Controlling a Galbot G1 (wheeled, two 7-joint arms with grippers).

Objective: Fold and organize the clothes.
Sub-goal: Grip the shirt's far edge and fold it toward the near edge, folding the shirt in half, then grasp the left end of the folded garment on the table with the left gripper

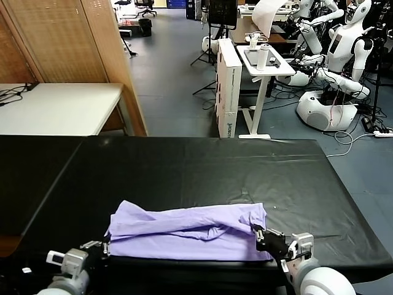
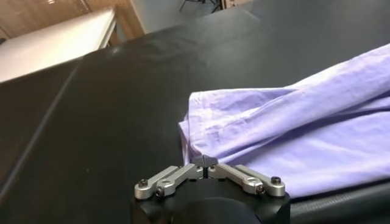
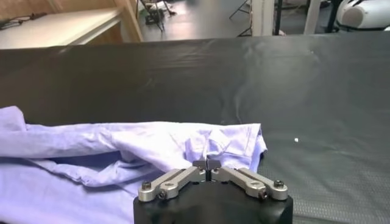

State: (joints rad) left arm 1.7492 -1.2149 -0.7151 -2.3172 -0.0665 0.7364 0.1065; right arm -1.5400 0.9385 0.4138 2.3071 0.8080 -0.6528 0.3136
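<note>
The clothes are one lavender T-shirt (image 1: 190, 230), lying folded into a long rumpled band across the near side of the black table (image 1: 184, 166). My left gripper (image 1: 103, 247) sits at the shirt's left near corner. In the left wrist view this gripper (image 2: 204, 162) has its pads slightly apart at the shirt (image 2: 292, 134) edge, with no fabric showing between them. My right gripper (image 1: 261, 233) sits at the shirt's right end. In the right wrist view it (image 3: 206, 163) shows only a thin slit between its pads, just in front of the bunched shirt (image 3: 122, 146).
A white table (image 1: 55, 107) and a wooden screen (image 1: 80, 37) stand beyond the black table at the left. A white cart (image 1: 264, 67) and a tall white box (image 1: 228, 86) stand behind the far edge. Other robots (image 1: 344, 55) are at the back right.
</note>
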